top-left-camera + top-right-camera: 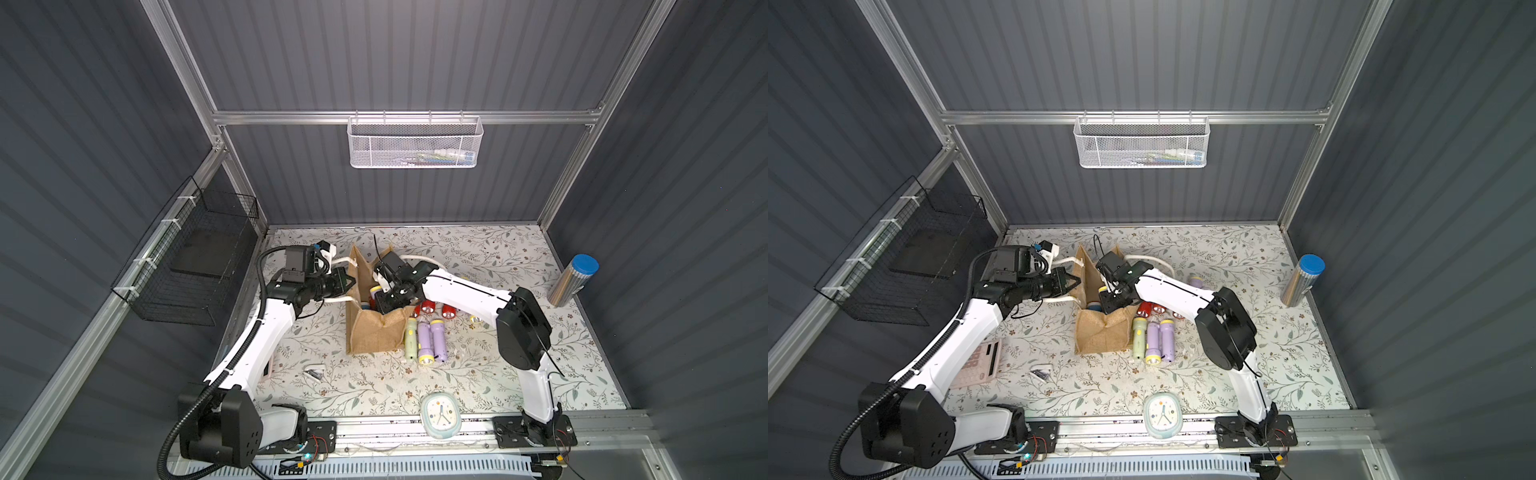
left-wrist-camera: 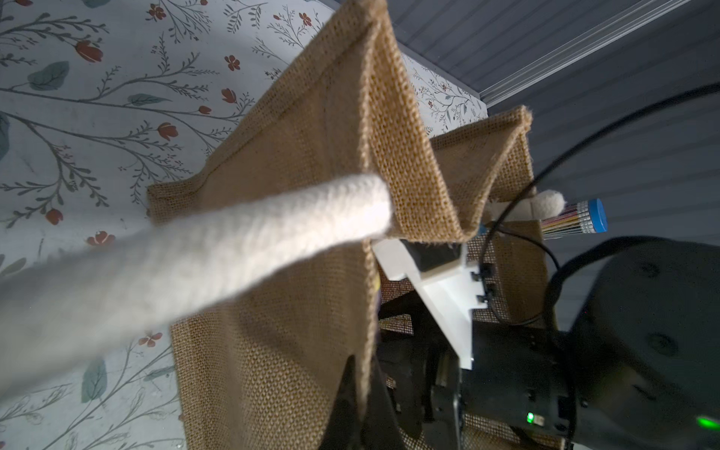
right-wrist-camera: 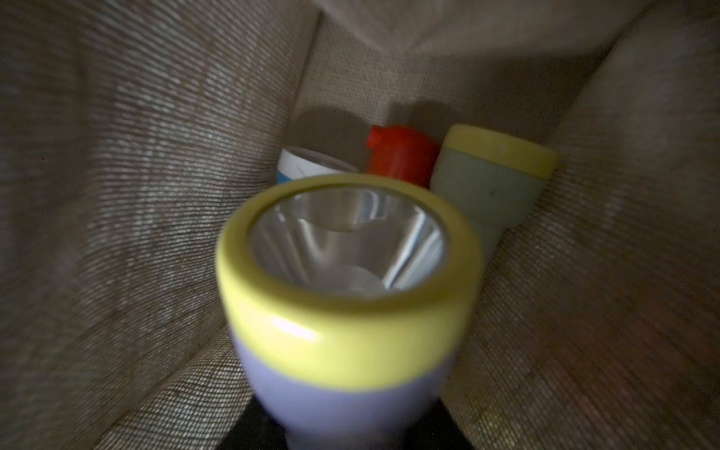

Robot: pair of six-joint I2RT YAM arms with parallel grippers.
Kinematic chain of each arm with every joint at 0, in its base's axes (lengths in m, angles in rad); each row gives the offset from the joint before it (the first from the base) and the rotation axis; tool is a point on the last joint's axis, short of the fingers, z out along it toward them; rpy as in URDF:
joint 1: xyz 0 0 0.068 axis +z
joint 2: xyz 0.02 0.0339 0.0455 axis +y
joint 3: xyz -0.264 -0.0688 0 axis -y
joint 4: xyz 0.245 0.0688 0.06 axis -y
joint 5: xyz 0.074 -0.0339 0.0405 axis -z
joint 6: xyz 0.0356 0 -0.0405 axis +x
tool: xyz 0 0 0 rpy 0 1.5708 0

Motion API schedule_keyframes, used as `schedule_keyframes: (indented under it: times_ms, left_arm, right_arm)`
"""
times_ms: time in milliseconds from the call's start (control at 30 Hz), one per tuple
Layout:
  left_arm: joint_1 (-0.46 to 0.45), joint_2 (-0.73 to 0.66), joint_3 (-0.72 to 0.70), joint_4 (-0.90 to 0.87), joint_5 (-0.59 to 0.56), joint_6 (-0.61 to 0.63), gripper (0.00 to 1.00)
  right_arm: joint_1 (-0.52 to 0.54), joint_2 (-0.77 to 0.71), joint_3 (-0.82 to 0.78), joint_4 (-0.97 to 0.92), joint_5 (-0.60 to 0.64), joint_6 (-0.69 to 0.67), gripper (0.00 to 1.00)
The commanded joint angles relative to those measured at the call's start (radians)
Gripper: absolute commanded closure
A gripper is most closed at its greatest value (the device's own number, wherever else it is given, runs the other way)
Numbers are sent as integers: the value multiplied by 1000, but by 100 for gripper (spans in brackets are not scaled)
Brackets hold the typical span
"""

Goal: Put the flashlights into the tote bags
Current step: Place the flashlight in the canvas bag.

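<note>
While held in the narrowly parted jaws of the right gripper [image 1: 382,306], a lavender plastic flashlight with a yellow head [image 3: 343,311] is poised inside the tan burlap tote bag [image 1: 374,336], whose side wall is pinched by the fully closed left gripper [image 1: 349,283]. Deeper in the bag, a blue-and-white flashlight [image 3: 307,163], a red flashlight [image 3: 401,156] and a pale green flashlight [image 3: 491,183] are seen, apparently upright. Further flashlights [image 1: 424,340] are laid on the floral tabletop [image 1: 478,374] just beside the bag.

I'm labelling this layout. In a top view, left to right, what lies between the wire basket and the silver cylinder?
Black wire basket, tote bag, pale green flashlight, lavender flashlight, second lavender flashlight, silver cylinder.
</note>
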Motion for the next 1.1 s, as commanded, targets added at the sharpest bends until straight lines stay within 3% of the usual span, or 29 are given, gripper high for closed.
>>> schedule_keyframes:
  times_ms: [0,67,200,300,400,533,733,1067]
  left_arm:
    - [-2,9,17,-29,-3,-9,100]
    - [-2,12,15,-25,1,-11,100]
    - [-2,12,9,-20,5,-13,100]
    - [-2,12,5,-16,12,-14,100]
    - [-2,14,-1,-14,15,-12,100]
    - [-2,9,-5,-15,15,-8,100]
    - [-2,6,-7,-15,12,-4,100]
    - [-2,7,18,-42,5,44,100]
  right_arm:
    - [1,30,29,-70,6,-8,89]
    - [1,46,49,-80,3,-1,79]
    - [1,72,86,-92,-29,-6,71]
    - [0,97,130,-131,-45,-15,55]
    - [-1,95,138,-133,-78,-46,51]
    - [0,53,118,-92,-54,-45,39]
    - [-5,5,136,-73,-82,-20,33]
    - [-22,-283,27,120,-21,-14,26]
